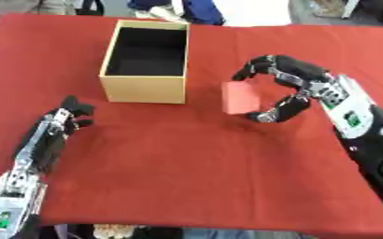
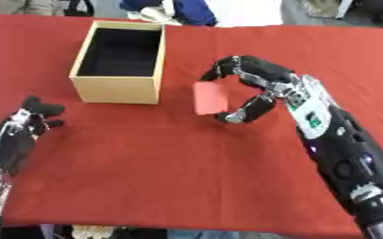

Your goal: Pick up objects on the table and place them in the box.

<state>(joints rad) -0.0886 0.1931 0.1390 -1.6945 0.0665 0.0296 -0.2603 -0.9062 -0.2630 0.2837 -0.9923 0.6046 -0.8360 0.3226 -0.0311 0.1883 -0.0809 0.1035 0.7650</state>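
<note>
A red block (image 1: pixel 240 98) is held above the red tablecloth to the right of the box. My right hand (image 1: pixel 286 86) curls round it, fingers over its top edge and thumb by its lower right corner. The open tan cardboard box (image 1: pixel 145 88) with a dark inside sits at the upper left of centre, and nothing shows in it. My left hand (image 1: pixel 67 120) rests on the cloth at the lower left with relaxed fingers, holding nothing.
The red cloth (image 1: pixel 195 177) covers the whole table, with its front edge along the bottom. Blue and white fabric (image 2: pixel 174 11) lies beyond the far edge behind the box.
</note>
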